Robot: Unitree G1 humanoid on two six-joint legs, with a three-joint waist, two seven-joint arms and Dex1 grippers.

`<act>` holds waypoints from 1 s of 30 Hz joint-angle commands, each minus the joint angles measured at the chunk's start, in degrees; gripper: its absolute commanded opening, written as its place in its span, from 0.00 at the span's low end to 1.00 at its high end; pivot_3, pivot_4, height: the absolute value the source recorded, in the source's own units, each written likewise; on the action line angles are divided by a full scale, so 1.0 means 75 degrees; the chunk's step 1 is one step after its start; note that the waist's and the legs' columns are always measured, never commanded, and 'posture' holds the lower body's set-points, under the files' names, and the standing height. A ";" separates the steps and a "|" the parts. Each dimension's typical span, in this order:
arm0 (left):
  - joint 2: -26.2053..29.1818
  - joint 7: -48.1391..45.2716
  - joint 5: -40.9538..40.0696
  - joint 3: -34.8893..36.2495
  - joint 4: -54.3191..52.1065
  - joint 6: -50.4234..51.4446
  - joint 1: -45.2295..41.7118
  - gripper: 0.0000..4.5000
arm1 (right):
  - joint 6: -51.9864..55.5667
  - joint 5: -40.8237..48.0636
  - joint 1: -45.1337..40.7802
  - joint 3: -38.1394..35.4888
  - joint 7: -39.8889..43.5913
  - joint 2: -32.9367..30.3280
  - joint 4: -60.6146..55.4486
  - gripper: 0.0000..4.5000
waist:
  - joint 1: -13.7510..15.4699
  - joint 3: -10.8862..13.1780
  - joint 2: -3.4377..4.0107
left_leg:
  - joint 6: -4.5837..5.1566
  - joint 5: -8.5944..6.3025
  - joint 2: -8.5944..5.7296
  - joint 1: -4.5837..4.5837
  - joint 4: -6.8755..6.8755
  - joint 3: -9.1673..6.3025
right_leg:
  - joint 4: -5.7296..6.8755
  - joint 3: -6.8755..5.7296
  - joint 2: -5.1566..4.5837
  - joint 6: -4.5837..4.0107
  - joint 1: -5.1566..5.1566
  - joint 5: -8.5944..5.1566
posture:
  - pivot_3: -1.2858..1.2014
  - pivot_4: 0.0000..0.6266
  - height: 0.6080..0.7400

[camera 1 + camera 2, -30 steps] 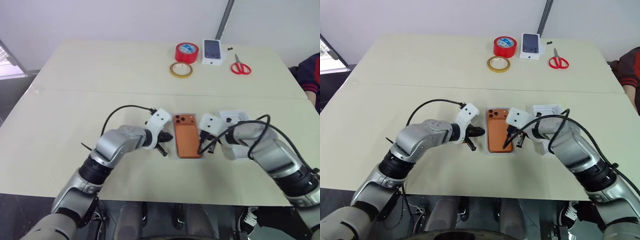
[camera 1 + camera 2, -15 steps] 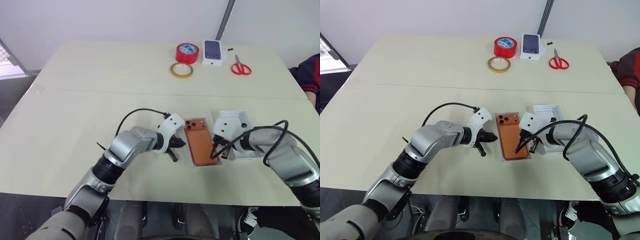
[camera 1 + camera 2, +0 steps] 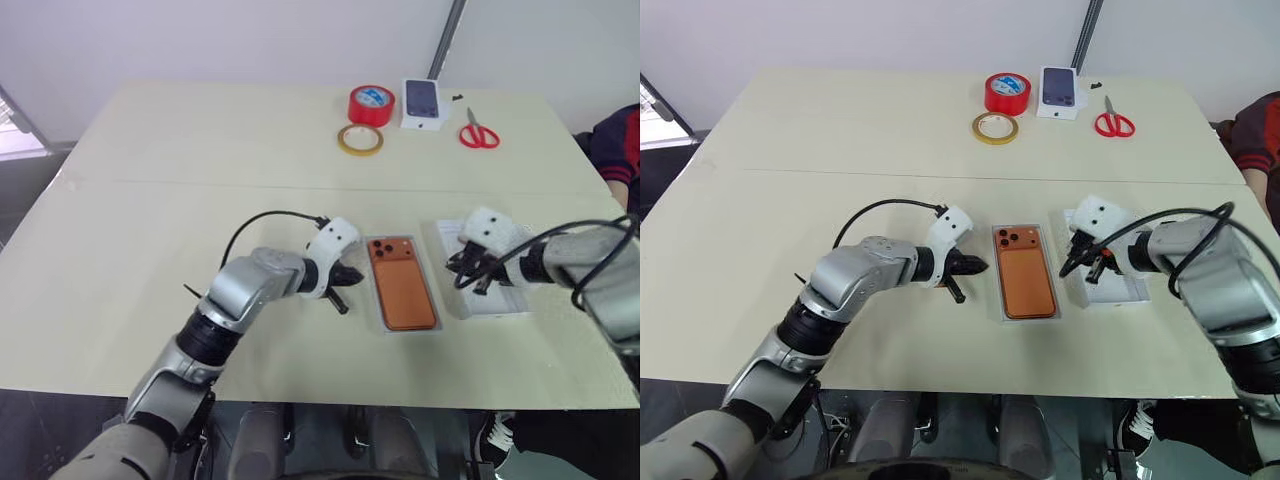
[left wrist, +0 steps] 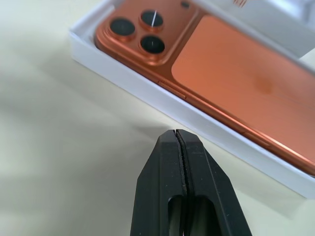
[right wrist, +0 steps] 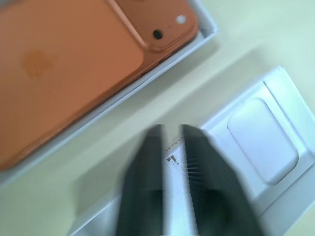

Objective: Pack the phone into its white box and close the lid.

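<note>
The orange phone [image 3: 402,295] lies camera side up in the white box [image 4: 147,87] near the table's front. My left gripper [image 3: 347,281] is shut and empty, with its tips just left of the box wall and apart from it. To the right of the box the white lid [image 3: 1118,287] lies open side up, with a small rounded recess [image 5: 263,138] at one end. My right gripper [image 3: 1081,262] hovers over the lid's near-left part, open, with nothing between its fingers.
At the table's back stand a red tape roll [image 3: 372,103], a yellow tape ring [image 3: 360,140], a small white carton with a phone picture [image 3: 423,102] and red scissors [image 3: 479,133]. A person's sleeve [image 3: 615,145] shows at the right edge.
The box with the phone slid a little to the right. My right gripper left the phone's right edge, moved right and up over the lid, and opened. The left gripper stays shut.
</note>
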 commanded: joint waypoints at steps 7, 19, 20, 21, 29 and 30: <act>0.1013 -0.1056 0.0413 0.0586 -0.1359 -0.3518 0.1426 0.00 | 0.3852 0.0639 -0.1197 -0.0205 -0.1396 0.0867 0.0858 0.73 | 0.0025 -0.0003 0.0007 | -0.0001 0.0000 0.0001 -0.0005 0.0001 0.0005 | 0.0001 0.0002 -0.0011 -0.0005 -0.0007 0.0002 | 0.52 0.24 0.97; 0.1247 -0.1566 0.0706 0.0441 -0.1596 -0.4478 0.1985 0.00 | 0.4448 0.1234 -0.1460 0.0071 -0.3349 0.1670 0.1078 0.34 | 0.0000 -0.0007 0.0010 | 0.0005 -0.0004 0.0001 -0.0013 0.0006 0.0008 | -0.0001 0.0001 -0.0007 -0.0002 -0.0007 0.0002 | 0.52 0.24 0.97; 0.1220 -0.1545 0.0732 0.0430 -0.1590 -0.4485 0.1989 0.00 | 0.4448 0.1405 -0.1481 -0.0002 -0.3504 0.1734 0.1122 0.24 | -0.0004 -0.0008 0.0011 | 0.0005 -0.0004 0.0001 -0.0013 0.0006 0.0008 | 0.0000 0.0001 -0.0005 -0.0001 -0.0008 0.0003 | 0.52 0.24 0.97; 0.1190 -0.1518 0.0748 0.0440 -0.1591 -0.4488 0.2006 0.00 | 0.4448 0.1595 -0.1508 -0.0102 -0.3681 0.1791 0.1178 0.12 | -0.0003 -0.0008 0.0010 | 0.0005 -0.0004 0.0001 -0.0013 0.0007 0.0009 | 0.0002 0.0001 -0.0005 -0.0001 -0.0008 0.0003 | 0.52 0.24 0.97; 0.1164 -0.1107 0.0675 0.1235 -0.1350 -0.4587 0.2276 0.00 | 0.4448 0.3567 -0.2884 -0.1455 -0.5413 0.2003 0.2656 0.01 | -0.0111 -0.0002 0.0020 | 0.0006 -0.0003 0.0000 -0.0012 0.0011 0.0014 | 0.0011 0.0002 -0.0003 0.0001 -0.0010 0.0003 | 0.52 0.24 0.97; 0.1176 -0.1024 0.0645 0.1428 -0.1275 -0.4594 0.2317 0.00 | 0.4448 0.4018 -0.3187 -0.1717 -0.5606 0.2053 0.3004 0.01 | -0.0164 -0.0001 0.0021 | 0.0006 -0.0003 0.0000 -0.0013 0.0011 0.0015 | 0.0012 0.0003 -0.0003 0.0002 -0.0012 0.0004 | 0.52 0.24 0.97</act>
